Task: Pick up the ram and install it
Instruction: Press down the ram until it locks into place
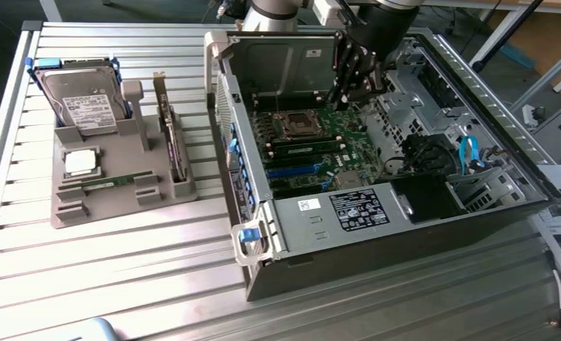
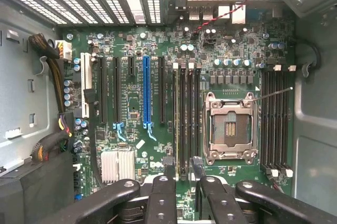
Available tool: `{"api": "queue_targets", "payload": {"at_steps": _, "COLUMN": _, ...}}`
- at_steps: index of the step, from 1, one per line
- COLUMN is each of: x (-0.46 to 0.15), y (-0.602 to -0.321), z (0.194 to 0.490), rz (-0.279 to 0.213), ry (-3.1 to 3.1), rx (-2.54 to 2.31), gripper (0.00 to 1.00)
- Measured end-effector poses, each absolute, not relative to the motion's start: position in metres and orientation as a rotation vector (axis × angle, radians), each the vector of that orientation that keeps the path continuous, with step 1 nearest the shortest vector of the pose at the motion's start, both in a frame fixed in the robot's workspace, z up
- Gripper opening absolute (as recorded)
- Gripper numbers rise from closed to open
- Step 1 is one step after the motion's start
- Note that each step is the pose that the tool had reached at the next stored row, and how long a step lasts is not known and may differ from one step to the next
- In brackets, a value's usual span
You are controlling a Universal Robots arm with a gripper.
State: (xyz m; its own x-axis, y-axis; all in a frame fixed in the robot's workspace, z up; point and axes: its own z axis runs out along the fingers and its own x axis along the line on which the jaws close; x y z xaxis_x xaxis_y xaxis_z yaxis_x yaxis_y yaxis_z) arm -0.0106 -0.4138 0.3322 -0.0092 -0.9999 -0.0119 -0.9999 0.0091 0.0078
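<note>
The gripper [image 1: 356,91] hovers over the motherboard [image 2: 158,50] inside the computer case [image 1: 356,266], jaws part open and empty. One ram [image 1: 103,183] lies in the grey tray [image 1: 119,206].

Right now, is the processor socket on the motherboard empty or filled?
Empty. The socket shows bare contacts inside its metal frame, and a silver processor lies on the grey tray outside the case.

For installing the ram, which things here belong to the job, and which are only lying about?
Job: ram on the tray; open gripper; memory slots; computer case.
Lying about: hard drive; processor chip; expansion card.
</note>
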Motion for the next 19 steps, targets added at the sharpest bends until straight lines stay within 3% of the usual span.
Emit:
{"api": "queue_targets", "payload": {"at_steps": 9, "x": -0.0106, "y": -0.4138, "z": 0.3322, "rz": 0.022, "ry": 2.229, "rx": -2.209, "gripper": 0.25}}
{"api": "queue_targets", "payload": {"at_steps": 13, "x": -0.0106, "y": -0.4138, "z": 0.3322, "rz": 0.022, "ry": 2.230, "rx": -2.209, "gripper": 0.11}}
{"api": "queue_targets", "payload": {"at_steps": 19, "x": -0.0106, "y": -0.4138, "z": 0.3322, "rz": 0.022, "ry": 2.229, "rx": -2.209, "gripper": 0.11}}
